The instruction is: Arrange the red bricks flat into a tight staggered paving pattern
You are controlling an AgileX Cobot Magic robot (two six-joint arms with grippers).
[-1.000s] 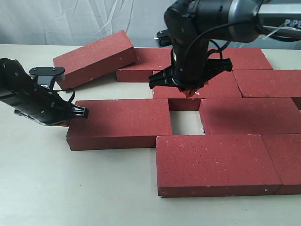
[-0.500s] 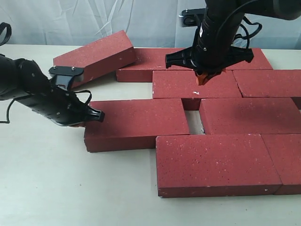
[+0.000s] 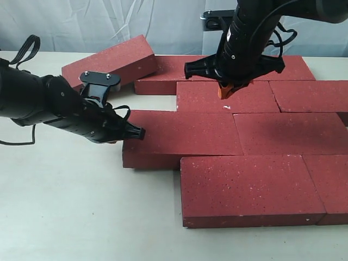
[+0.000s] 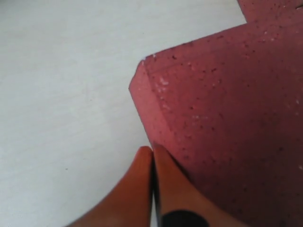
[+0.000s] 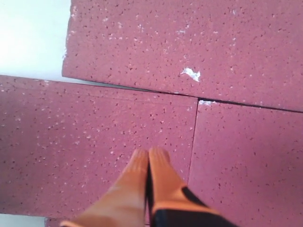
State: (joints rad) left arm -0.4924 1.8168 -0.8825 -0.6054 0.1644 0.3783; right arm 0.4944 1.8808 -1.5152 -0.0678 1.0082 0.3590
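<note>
Pale table (image 3: pixel 70 217) bore red bricks (image 3: pixel 244 187) packed flat, staggered, across centre and right; one brick (image 3: pixel 111 65) sat askew upper left.

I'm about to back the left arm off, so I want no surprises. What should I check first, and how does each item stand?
1. Gap between the middle-row brick and its right neighbour closed: ok.
2. Left gripper shut, at that brick's end: ok.
3. Right gripper shut over the brick behind: ok; whether it touches: it does not.
4. Seams offset between rows: ok.
5. Back-left brick lying flat: not ok, it leans tilted.
</note>
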